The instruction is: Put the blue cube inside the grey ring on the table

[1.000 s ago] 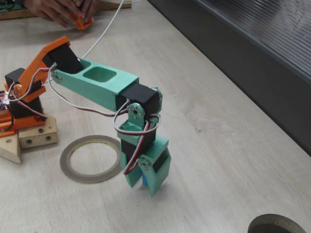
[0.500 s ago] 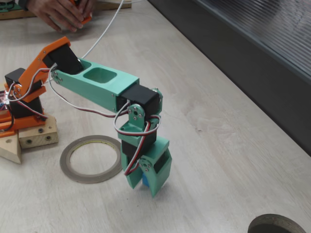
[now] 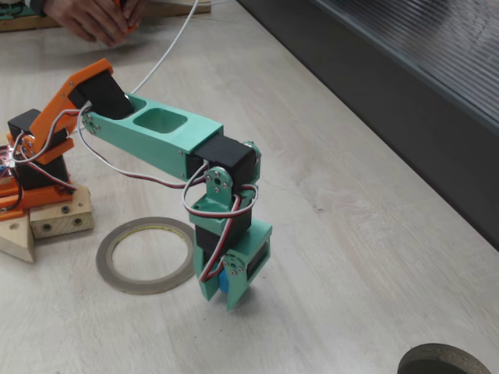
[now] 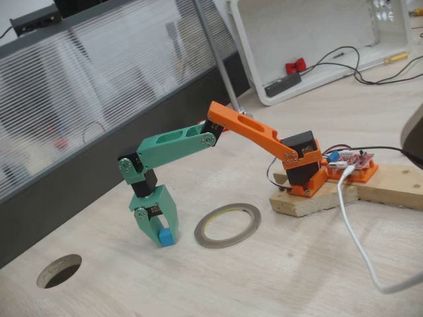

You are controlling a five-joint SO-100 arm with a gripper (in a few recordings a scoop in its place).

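The pincer (image 3: pixel 228 290), clamped on the blue cube (image 4: pixel 166 236) and seemingly just off the desk (image 3: pixel 374 257), must next carry it into the grey ring (image 3: pixel 146 255) at lower left.

Blue cube (image 4: pixel 166 236) in tool (image 4: pixel 160 236)

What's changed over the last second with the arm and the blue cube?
The tool has shut on the blue cube and shifted slightly left, toward the grey ring, in a fixed view. The person's hands drew back a little at the top edge. The ring and the table are unchanged.
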